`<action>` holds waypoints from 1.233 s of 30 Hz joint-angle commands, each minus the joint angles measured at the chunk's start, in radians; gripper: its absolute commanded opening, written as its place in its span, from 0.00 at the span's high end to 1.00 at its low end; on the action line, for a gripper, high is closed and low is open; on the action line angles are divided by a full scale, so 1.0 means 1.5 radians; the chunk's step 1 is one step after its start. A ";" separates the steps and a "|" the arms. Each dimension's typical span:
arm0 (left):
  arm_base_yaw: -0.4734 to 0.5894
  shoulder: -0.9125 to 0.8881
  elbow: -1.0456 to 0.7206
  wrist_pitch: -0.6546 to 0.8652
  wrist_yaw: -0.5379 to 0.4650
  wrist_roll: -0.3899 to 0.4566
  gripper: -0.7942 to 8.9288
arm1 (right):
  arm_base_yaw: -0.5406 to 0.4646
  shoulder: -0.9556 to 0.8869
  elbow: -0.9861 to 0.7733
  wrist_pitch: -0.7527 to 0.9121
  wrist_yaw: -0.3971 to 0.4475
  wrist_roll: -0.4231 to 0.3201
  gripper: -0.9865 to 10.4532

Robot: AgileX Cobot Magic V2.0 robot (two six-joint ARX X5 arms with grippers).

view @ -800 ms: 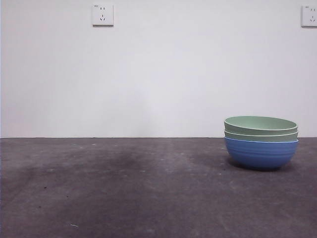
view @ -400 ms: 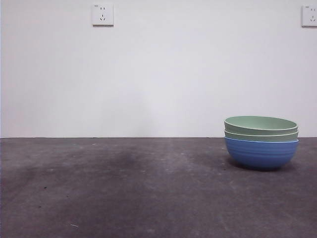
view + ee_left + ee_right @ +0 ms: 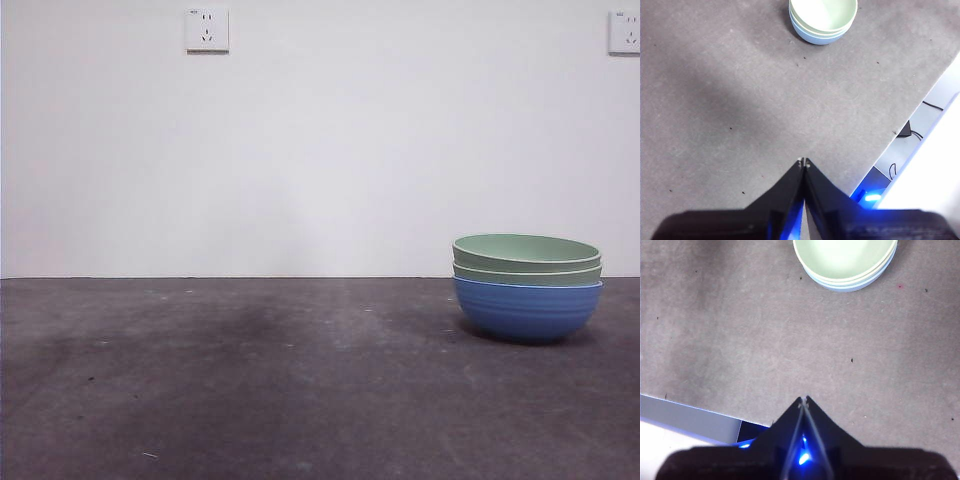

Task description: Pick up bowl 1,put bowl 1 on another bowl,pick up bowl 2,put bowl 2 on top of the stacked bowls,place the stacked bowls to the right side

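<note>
The stacked bowls point(image 3: 527, 285) rest on the table at the right in the front view: a blue ridged bowl point(image 3: 527, 310) with two pale green bowls point(image 3: 527, 255) nested in it. Both wrist views look down on the stacked bowls point(image 3: 823, 20) point(image 3: 845, 262) from a distance. My left gripper point(image 3: 803, 162) is shut and holds nothing, well away from the stack. Over bare table, my right gripper point(image 3: 803, 400) is also shut and empty. Neither arm appears in the front view.
The grey table point(image 3: 250, 380) runs up to a white wall with two power sockets point(image 3: 207, 30). The left wrist view shows the table's edge point(image 3: 900, 127) with cables below it; another table edge point(image 3: 690, 410) appears in the right wrist view.
</note>
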 commanded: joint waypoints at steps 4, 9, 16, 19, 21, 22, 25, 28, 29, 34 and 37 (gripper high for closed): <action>0.032 -0.028 -0.003 0.039 -0.017 0.050 0.92 | 0.001 -0.001 -0.007 0.003 0.002 0.004 0.91; 0.109 -0.108 -0.032 0.268 0.041 0.112 0.92 | 0.001 -0.001 -0.007 0.003 0.002 0.004 0.91; 0.268 -0.291 -0.245 0.570 0.104 0.110 0.92 | 0.001 -0.001 -0.007 0.003 0.002 0.004 0.91; 0.327 -0.376 -0.361 0.640 0.098 0.111 0.92 | 0.001 -0.001 -0.007 0.003 0.002 0.004 0.91; 0.360 -0.431 -0.438 0.677 0.067 0.110 0.92 | 0.001 -0.001 -0.007 0.003 0.002 0.004 0.91; 0.370 -0.453 -0.470 0.692 0.051 0.110 0.92 | 0.001 -0.001 -0.007 0.003 0.002 0.004 0.91; 0.395 -0.524 -0.572 0.733 0.003 0.109 0.92 | 0.001 -0.001 -0.007 0.003 0.002 0.004 0.91; 0.414 -0.590 -0.670 0.773 -0.007 0.097 0.92 | 0.001 -0.001 -0.007 0.003 0.002 0.004 0.91; 0.419 -0.609 -0.699 0.786 -0.009 0.092 0.92 | 0.001 -0.001 -0.007 0.003 0.002 0.004 0.91; 0.435 -0.698 -0.850 0.837 -0.036 0.064 0.92 | 0.001 -0.001 -0.007 0.003 0.002 0.004 0.91; 0.436 -0.743 -0.926 0.854 -0.036 0.054 0.92 | 0.001 -0.001 -0.007 0.003 0.002 0.004 0.91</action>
